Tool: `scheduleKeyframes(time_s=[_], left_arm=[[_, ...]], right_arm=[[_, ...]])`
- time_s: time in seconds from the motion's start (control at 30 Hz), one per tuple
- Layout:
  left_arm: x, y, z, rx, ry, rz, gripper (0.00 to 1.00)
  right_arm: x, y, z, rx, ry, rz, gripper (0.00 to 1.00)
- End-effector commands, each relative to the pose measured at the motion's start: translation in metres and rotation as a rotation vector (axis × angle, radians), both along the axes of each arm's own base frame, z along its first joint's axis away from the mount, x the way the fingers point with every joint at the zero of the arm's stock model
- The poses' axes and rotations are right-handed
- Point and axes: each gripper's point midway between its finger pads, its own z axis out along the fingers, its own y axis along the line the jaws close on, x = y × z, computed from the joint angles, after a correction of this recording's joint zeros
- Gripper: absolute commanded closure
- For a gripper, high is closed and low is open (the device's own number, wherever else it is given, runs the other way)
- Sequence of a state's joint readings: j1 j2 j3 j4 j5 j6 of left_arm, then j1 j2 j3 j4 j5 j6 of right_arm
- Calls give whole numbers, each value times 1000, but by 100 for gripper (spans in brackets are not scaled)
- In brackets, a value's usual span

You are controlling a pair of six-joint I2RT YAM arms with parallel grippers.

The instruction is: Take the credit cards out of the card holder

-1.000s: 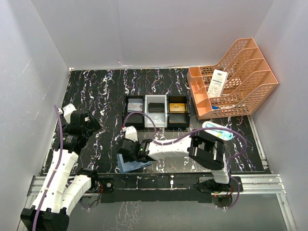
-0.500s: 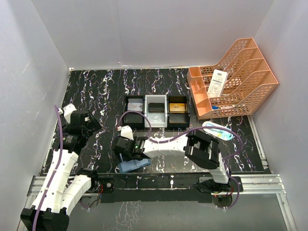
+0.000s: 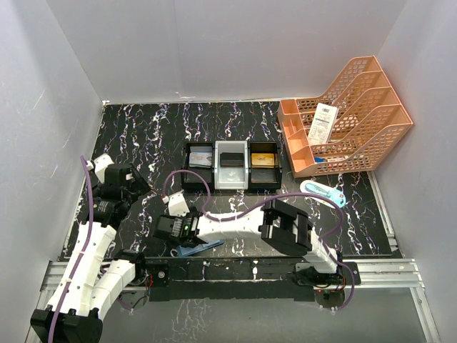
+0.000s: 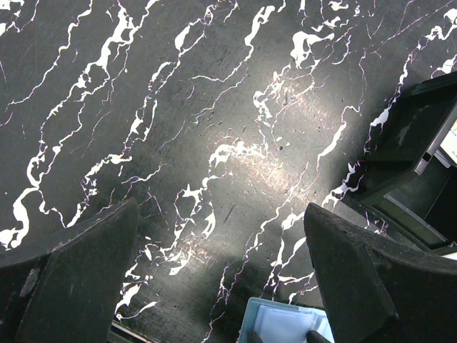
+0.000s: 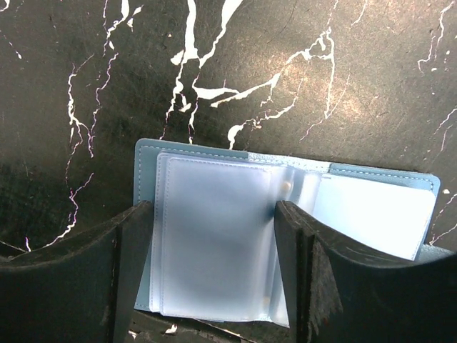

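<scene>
The teal-blue card holder (image 5: 285, 236) lies open near the table's front edge, its pale clear pockets facing up with no card showing in them. My right gripper (image 5: 213, 214) is open and straddles its left panel, one finger at each side. From above, the right gripper (image 3: 180, 239) sits over the left part of the card holder (image 3: 198, 249). The credit cards lie in the tray (image 3: 232, 184): a greyish one (image 3: 201, 158), a black one (image 3: 230, 160) and a gold one (image 3: 263, 160). My left gripper (image 4: 221, 236) hangs open and empty over bare table, the card holder's corner (image 4: 285, 325) below it.
An orange file rack (image 3: 343, 118) with a white barcoded slip (image 3: 325, 121) stands at the back right. A white-and-light-blue oval case (image 3: 325, 193) lies in front of it. White walls close in the sides, and the tray's edge (image 4: 414, 157) shows right of the left gripper.
The right arm has swung left along the front edge and its jaws have widened. The card holder is still lying low on the table. The left arm has stayed put.
</scene>
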State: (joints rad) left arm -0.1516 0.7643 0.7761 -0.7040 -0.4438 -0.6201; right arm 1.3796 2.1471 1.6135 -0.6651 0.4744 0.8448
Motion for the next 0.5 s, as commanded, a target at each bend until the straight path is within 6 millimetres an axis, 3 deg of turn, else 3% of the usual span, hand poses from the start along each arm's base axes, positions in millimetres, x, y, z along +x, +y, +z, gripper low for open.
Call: scheduleKeyframes(time_s=[0.0,0.2,0.47], left_arm=[[4,3,13,10,-34,9,1],[4,3,12,9,-31,8,1],[4,2,12,6,-30,5,1]], right_arm=[[-7,-30,-40,-166,12,-20,38],[-6,-29,-37,-148,2,-16,55],[-9,-15,-15,155,150,2,71]])
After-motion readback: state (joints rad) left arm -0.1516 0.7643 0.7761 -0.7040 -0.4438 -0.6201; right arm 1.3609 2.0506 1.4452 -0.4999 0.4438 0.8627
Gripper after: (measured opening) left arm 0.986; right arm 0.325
